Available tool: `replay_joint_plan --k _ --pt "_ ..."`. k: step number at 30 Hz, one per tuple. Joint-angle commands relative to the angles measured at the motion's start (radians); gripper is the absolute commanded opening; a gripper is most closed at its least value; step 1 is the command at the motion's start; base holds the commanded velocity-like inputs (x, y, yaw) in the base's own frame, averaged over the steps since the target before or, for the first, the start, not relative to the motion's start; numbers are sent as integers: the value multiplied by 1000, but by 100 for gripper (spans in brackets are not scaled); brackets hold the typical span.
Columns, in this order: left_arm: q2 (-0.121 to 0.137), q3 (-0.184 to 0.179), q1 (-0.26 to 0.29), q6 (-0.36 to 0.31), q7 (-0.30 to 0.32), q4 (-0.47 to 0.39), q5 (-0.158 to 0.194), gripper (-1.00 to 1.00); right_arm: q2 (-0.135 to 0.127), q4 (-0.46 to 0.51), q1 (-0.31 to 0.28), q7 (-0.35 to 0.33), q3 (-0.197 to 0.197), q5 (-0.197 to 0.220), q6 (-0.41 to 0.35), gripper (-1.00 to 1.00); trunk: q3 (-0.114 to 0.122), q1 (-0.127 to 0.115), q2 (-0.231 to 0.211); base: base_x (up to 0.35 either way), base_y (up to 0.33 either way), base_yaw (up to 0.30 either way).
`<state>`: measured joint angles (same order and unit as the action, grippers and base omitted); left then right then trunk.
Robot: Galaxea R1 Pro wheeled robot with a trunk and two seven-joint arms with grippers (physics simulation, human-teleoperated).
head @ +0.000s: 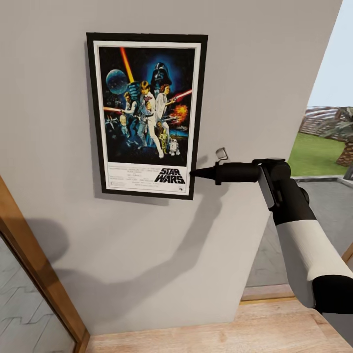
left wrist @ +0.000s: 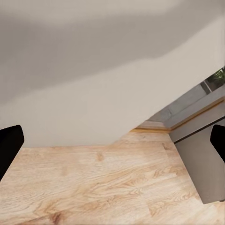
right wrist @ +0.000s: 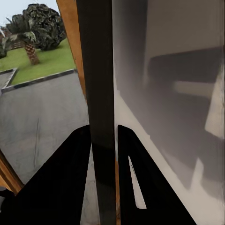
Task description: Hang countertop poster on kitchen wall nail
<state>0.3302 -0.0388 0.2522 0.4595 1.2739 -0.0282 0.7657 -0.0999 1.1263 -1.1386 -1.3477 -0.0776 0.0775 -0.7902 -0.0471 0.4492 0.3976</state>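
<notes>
The right gripper pinches the poster at its right edge, near the lower corner, its 2 fingers squeezed on the black frame; the poster lies flat against the grey wall, upright; to finish well, let go slowly and pull straight back; the left gripper hangs wide open over the wood floor.

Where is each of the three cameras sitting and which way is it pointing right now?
Head view: on the head, facing the wall; the right gripper pinches the poster.
Left wrist view: on the left arm, looking at the wood floor; left fingertips at the edges.
Right wrist view: on the right arm, along fingers clamping the poster's edge.
Shared: grey wall, poster.
</notes>
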Motion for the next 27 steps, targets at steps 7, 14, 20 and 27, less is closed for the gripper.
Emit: replay_joint_plan --k 7,14,20,27 --pt "0 -4 1 5 2 1 4 100 -1 1 -1 2 -2 7 -10 -100 -2 1 2 17 0 0" --pt "1 -4 1 5 2 1 4 100 -1 2 -1 2 -2 9 -10 100 -2 1 2 1 0 0" --pt "1 -4 1 5 2 1 4 100 -1 1 -1 2 -3 26 -10 100 -2 1 2 0 0 0" --pt "1 -4 1 5 2 1 4 100 -1 1 -1 2 -2 30 -11 100 -2 1 2 0 0 0"
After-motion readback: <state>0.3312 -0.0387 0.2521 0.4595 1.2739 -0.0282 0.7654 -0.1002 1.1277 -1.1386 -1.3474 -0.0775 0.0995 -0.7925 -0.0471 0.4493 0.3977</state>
